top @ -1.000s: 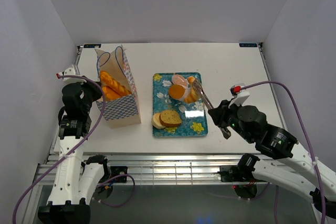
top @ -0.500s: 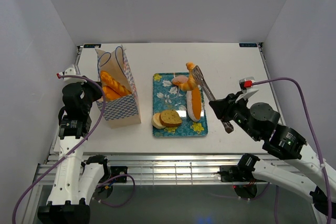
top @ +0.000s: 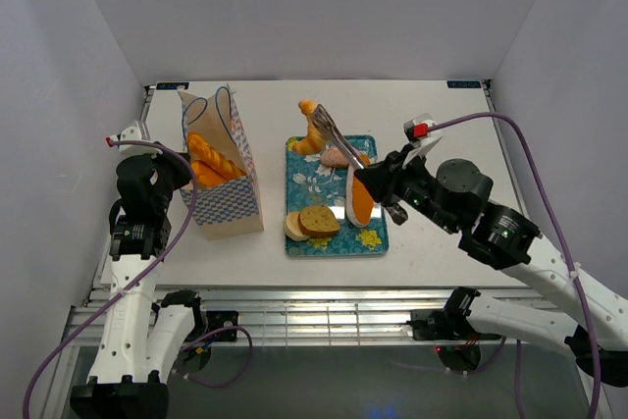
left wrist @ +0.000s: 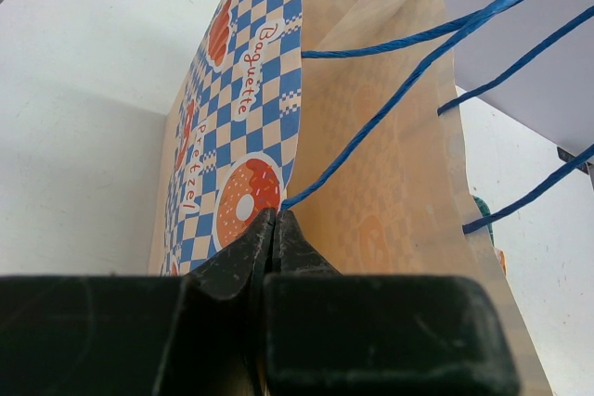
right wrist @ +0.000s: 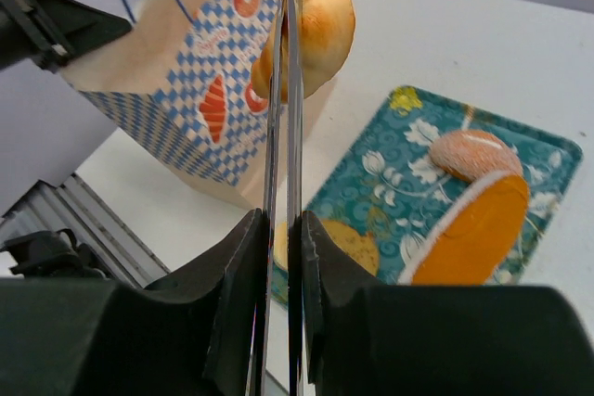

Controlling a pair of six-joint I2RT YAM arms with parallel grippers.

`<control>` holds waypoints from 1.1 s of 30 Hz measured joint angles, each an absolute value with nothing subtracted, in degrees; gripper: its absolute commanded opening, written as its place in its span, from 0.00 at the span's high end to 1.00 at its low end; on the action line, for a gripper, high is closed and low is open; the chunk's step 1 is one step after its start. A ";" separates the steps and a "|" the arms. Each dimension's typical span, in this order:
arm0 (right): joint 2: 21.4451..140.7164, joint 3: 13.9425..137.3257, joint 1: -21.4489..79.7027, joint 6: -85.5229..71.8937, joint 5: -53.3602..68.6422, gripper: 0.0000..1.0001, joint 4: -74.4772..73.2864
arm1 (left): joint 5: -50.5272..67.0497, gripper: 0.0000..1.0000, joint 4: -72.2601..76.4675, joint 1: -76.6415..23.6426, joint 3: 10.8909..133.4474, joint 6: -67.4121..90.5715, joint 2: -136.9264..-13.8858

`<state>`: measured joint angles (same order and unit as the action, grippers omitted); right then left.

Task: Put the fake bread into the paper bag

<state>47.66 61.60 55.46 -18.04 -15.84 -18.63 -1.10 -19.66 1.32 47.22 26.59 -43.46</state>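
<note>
The paper bag (top: 224, 183) stands upright left of the tray, with long golden fake breads (top: 211, 159) inside. My left gripper (top: 183, 180) is shut on the bag's left rim (left wrist: 371, 136), pinching where a blue cord handle (left wrist: 408, 90) meets the paper (left wrist: 276, 218). My right gripper (top: 381, 186) is shut on metal tongs (top: 339, 139). The tongs (right wrist: 283, 90) clamp a golden croissant-like bread (top: 311, 127) in the air above the tray's far left corner. In the right wrist view that bread (right wrist: 323, 16) hangs in front of the bag (right wrist: 186, 81).
The teal floral tray (top: 312, 182) holds an orange-faced slice on edge (top: 359, 195), a pale round piece (top: 337, 157) and a brown slice (top: 312, 221) at its near left. These show in the right wrist view on the tray (right wrist: 390, 183). White walls enclose the table.
My right arm has lifted the tongs with the bread off the tray and swung left toward the bag. The orange slice now stands on edge. The left arm has not moved.
</note>
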 measured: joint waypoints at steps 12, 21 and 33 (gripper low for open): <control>65.23 69.19 55.64 -17.23 1.10 0.75 -3.81 | -2.33 0.90 -19.68 1.32 47.22 26.61 -43.09; 70.70 71.16 58.00 -17.58 8.58 0.75 3.60 | -2.57 0.91 -19.79 1.32 47.22 26.63 -42.68; 78.04 74.26 58.92 -16.75 8.99 0.55 6.15 | -2.79 0.91 -20.12 -0.62 47.22 26.63 -42.59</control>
<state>78.04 74.26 58.92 -16.75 8.99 6.15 -2.79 -20.12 -0.62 47.22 26.63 -42.59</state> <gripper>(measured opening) 0.433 0.099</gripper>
